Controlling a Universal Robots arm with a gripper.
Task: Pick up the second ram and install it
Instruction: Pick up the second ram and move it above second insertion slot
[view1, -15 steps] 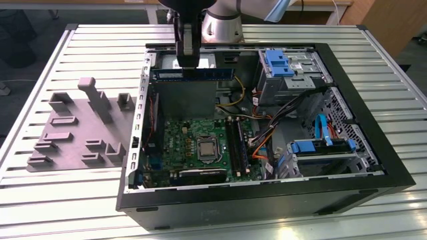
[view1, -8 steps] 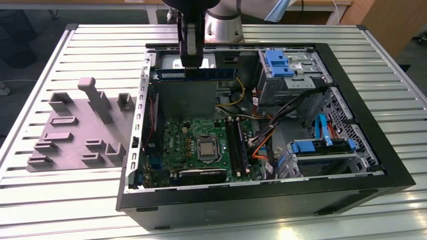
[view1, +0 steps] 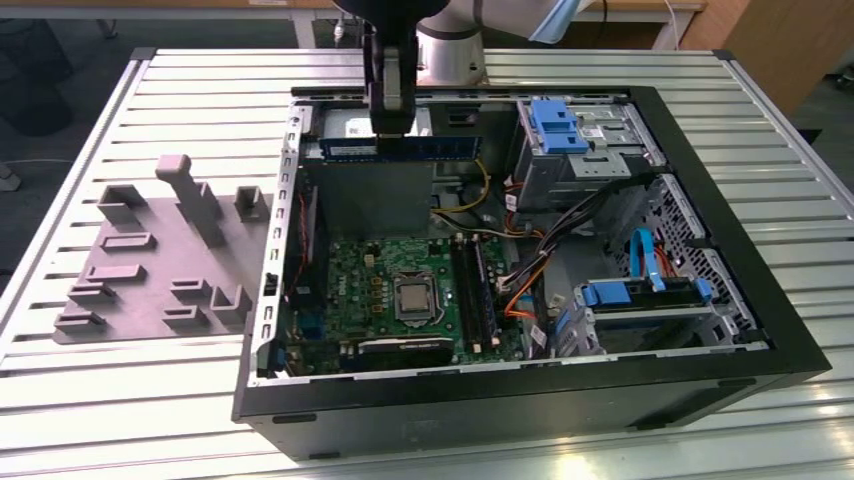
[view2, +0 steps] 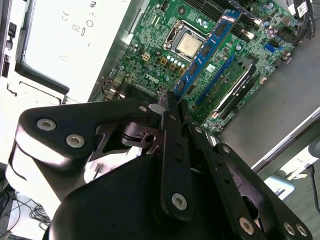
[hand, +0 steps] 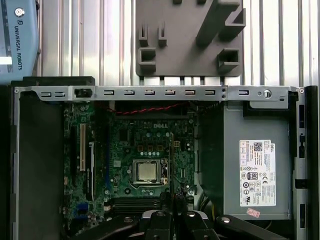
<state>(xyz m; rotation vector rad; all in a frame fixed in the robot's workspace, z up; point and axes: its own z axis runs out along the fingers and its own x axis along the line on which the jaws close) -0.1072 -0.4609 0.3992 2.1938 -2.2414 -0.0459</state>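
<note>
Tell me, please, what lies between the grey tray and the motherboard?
In the first wrist view, the case's slotted metal rail runs between the grey tray and the motherboard, with a red cable just inside it.

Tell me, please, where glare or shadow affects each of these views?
Exterior view: glare washes the slatted table, while the case interior lies in shade. Second wrist view: the gripper holding the second ram looms dark near the lens; the power supply wall is blown out white. First wrist view: the motherboard is dim, the table slats bright.
</note>
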